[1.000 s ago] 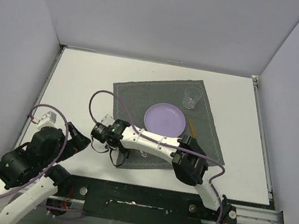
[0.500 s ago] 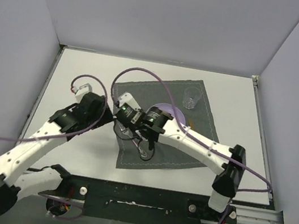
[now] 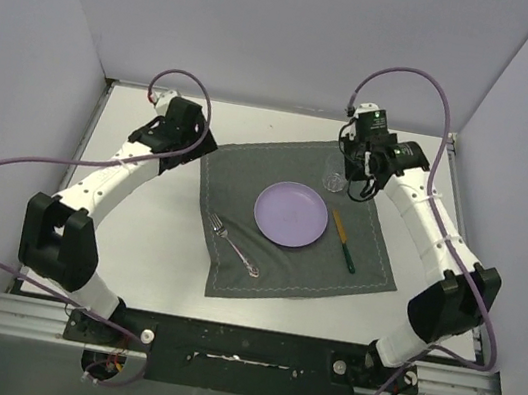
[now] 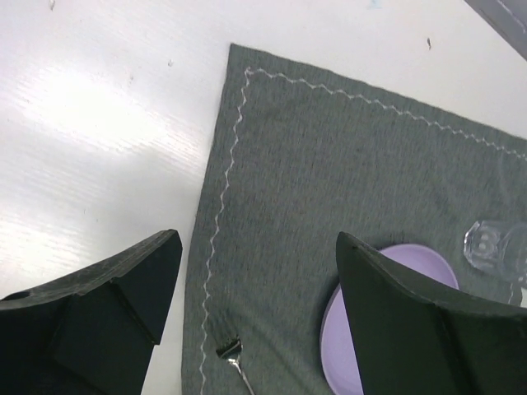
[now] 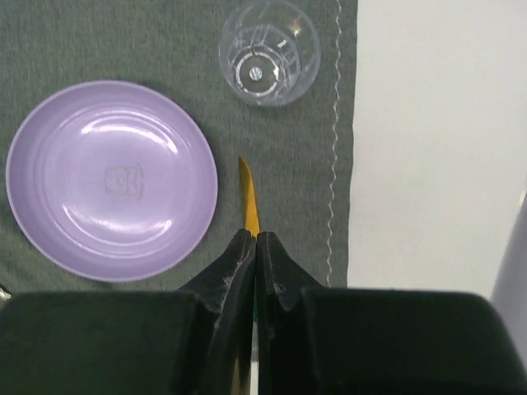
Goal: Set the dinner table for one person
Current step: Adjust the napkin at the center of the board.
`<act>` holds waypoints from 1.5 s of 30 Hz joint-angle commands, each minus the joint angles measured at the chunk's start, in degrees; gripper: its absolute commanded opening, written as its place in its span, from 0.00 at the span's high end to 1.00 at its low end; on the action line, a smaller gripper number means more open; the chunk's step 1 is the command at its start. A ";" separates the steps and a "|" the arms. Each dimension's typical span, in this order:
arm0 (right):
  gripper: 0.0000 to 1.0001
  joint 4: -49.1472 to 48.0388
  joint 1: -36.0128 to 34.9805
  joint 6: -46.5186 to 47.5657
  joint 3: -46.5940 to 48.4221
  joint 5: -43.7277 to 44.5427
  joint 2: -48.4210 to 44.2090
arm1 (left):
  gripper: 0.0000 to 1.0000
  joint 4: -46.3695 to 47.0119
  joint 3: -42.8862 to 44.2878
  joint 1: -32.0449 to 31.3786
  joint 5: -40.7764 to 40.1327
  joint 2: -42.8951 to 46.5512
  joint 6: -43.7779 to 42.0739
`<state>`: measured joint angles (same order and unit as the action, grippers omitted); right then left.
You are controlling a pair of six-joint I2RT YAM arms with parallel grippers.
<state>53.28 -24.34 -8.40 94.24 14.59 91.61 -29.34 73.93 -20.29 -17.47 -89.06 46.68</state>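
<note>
On the white dinner table (image 3: 134, 216) lies a dark grey placemat (image 3: 284, 262). It carries a purple plate (image 3: 291, 213), with a fork (image 3: 234, 245) to its left and a yellow-bladed, green-handled knife (image 3: 344, 240) to its right. A clear glass (image 3: 335, 181) stands at the mat's far right. My left gripper (image 3: 194, 148) hovers open over the mat's far left corner (image 4: 247, 90); its fingers (image 4: 123, 288) frame the fork tines (image 4: 230, 352) and the plate (image 4: 342, 346). My right gripper (image 3: 358, 176) is shut and empty, high above the knife blade (image 5: 248, 197), the plate (image 5: 111, 177) and the glass (image 5: 268, 51).
Grey walls close the table in at the back and on both sides. A metal rail (image 3: 249, 347) with both arm bases runs along the near edge. Bare white tabletop (image 5: 436, 123) shows to the right of the mat, and also to its left (image 4: 90, 132).
Both arms have swung out from the near left of the mat to its far corners, left arm to the far left, right arm beside the glass. The right gripper has shut.
</note>
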 commanded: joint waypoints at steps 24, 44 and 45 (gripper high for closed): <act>1.00 -18.64 27.84 -4.21 28.65 -38.07 37.00 | 1.00 1.75 15.10 6.59 14.65 -24.50 -2.83; 1.00 -23.69 28.65 -7.30 32.42 -48.95 48.78 | 1.00 3.89 13.58 7.31 19.09 -27.85 -1.53; 1.00 -23.50 28.58 -7.32 33.02 -49.17 49.38 | 1.00 3.67 13.73 7.38 19.26 -28.28 -1.32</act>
<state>32.62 4.10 -15.14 123.44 -31.68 139.52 -28.40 86.28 -13.15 0.34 -114.76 44.58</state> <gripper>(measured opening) 0.022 0.007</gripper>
